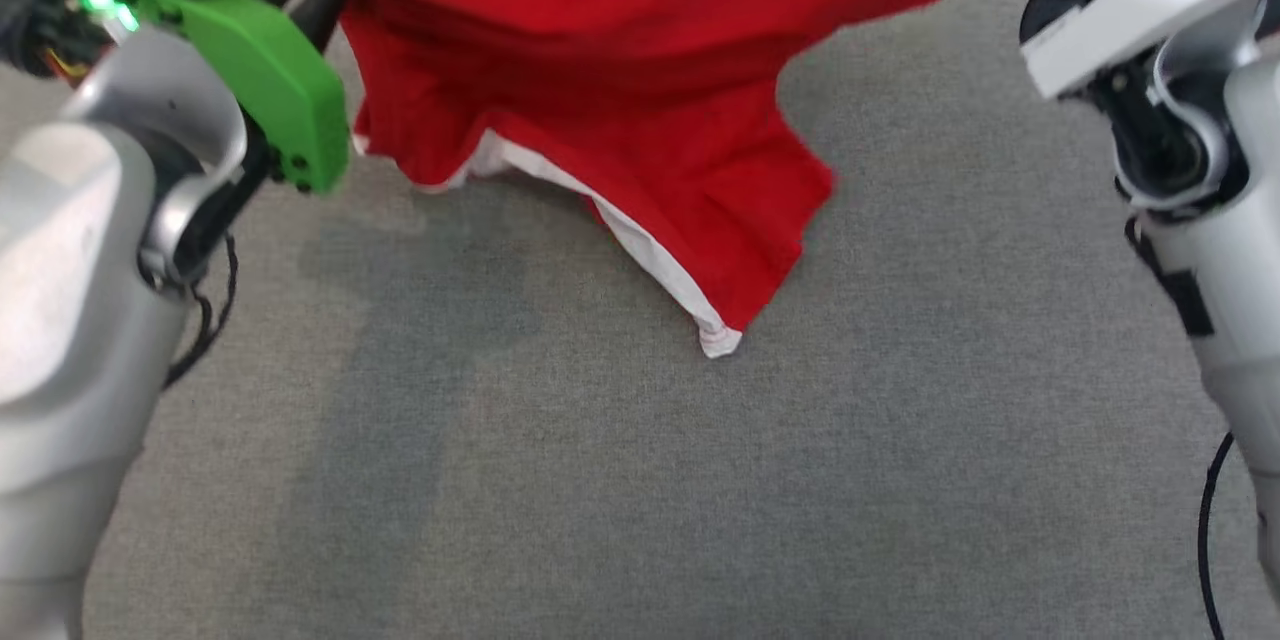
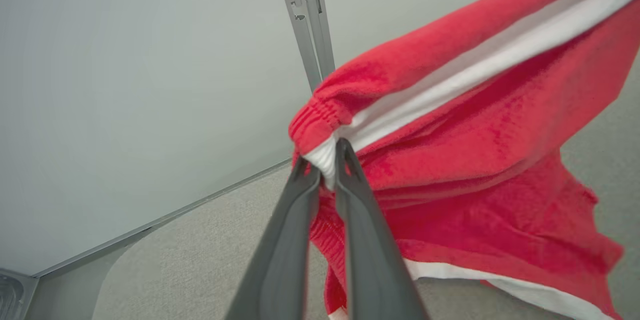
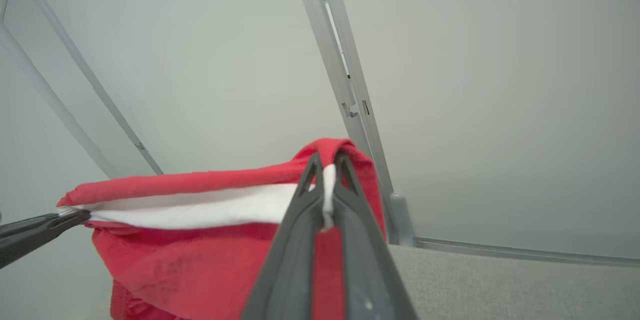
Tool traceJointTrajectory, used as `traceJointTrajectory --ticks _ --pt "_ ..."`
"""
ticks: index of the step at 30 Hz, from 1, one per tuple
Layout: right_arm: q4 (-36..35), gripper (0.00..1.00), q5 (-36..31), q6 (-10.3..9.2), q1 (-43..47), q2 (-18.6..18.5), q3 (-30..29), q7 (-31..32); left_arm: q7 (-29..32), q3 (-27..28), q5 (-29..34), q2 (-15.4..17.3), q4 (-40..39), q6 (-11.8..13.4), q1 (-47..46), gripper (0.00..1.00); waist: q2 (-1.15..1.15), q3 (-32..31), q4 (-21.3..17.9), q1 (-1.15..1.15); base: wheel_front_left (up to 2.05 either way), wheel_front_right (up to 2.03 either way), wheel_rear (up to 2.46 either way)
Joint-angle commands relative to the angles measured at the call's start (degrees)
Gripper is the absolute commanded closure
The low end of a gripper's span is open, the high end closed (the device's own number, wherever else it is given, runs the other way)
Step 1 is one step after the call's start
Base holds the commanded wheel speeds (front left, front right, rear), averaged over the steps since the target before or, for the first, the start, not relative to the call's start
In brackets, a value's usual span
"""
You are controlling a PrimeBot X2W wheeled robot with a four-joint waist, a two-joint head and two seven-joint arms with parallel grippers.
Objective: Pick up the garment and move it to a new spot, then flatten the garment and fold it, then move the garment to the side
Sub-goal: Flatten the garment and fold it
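Red garment [image 1: 620, 70] hangs stretched over grey carpet [image 1: 600, 500] — left gripper [image 2: 322, 162] and right gripper [image 3: 325, 167] each pinching its white-striped top edge.

Red garment [image 1: 620, 70] with white trim hangs spread in midair, one corner drooping low.

I observed a grey, carpet-like surface [image 1: 640, 480] across the lower field of the head view, with a darker shadow patch [image 1: 400, 320] on its left half. In the left wrist view I noted a pale, plain wall [image 2: 125, 85] meeting that surface along a thin grey base strip [image 2: 165, 217]. A slotted upright metal profile [image 2: 306, 20] stood against the wall. In the right wrist view I logged a second, slanted rail [image 3: 75, 75] further left.
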Motion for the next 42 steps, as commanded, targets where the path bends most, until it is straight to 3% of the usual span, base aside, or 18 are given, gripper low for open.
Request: traceJointTrajectory --ticks 1,11,19,24,32,42 --pt "0.98 1.0 0.69 0.03 -3.87 -0.67 0.17 -1.04 0.24 -0.9 -0.03 0.63 1.16 -0.24 -4.59 1.0 0.0 8.4 -2.35 0.0 0.0 0.0 0.0" --pt "11.27 1.0 0.9 -0.01 -30.75 -4.4 3.1 -7.41 -3.28 -4.96 -5.87 -0.5 14.24 -0.09 -30.93 1.0 0.0 14.77 -4.06 0.0 0.0 0.0 0.0" --pt "18.53 1.0 1.4 -0.03 -40.08 -5.29 7.61 -9.74 -9.26 -8.97 -10.32 -2.91 23.67 -0.08 -37.72 1.0 0.0 14.73 -4.75 0.0 0.0 0.0 0.0" --pt "18.48 1.0 4.01 -0.02 -34.8 -6.11 14.2 -8.88 -12.13 -16.76 -12.43 -2.12 24.75 -0.08 -33.82 1.0 0.0 13.45 -5.34 0.0 0.0 0.0 0.0" --pt "9.99 1.0 13.26 0.02 -16.69 -14.03 23.09 -7.75 -14.36 -30.13 -18.27 4.17 18.43 -0.09 -21.23 1.0 0.0 6.36 -5.46 0.0 0.0 0.0 0.0" --pt "0.73 1.0 21.66 -0.02 4.29 -23.65 29.12 0.94 -5.63 -36.48 -32.75 10.95 9.26 -0.09 -2.43 1.0 0.0 -6.0 -6.19 0.0 0.0 0.0 0.0"
